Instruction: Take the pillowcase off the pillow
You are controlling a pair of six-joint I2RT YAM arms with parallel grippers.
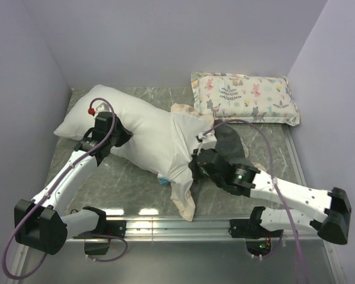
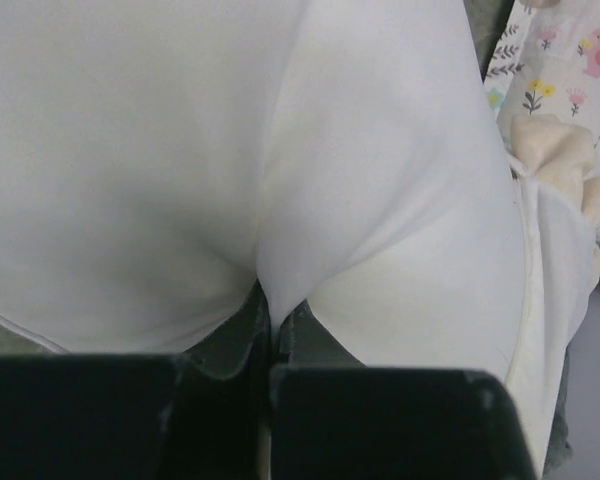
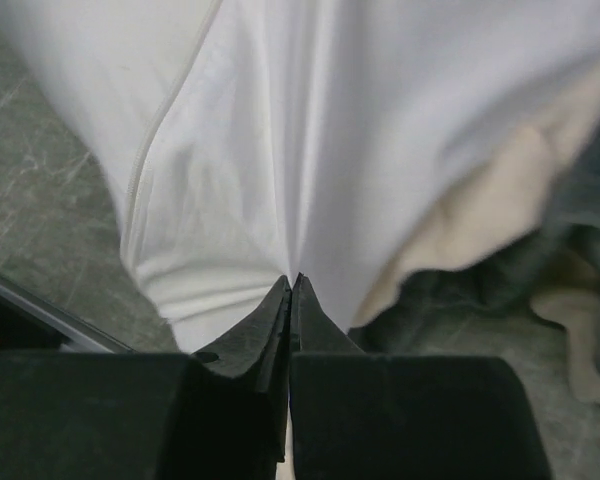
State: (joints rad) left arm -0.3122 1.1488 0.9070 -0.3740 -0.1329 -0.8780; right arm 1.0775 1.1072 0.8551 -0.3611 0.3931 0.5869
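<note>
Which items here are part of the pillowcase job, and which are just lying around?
In the job: pillow, pillowcase partly pulled off it, left gripper pinching the pillow, right gripper pinching the pillowcase.
Lying about: small floral printed pillow at the back right.

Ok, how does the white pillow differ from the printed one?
The white pillow is plain; the printed pillow shows flowers and animals. The white pillow is bigger than the printed pillow. The white pillow lies diagonally, partly in the pillowcase, pinched by the left gripper; the printed pillow lies untouched far right. Both are plump rectangles.
</note>
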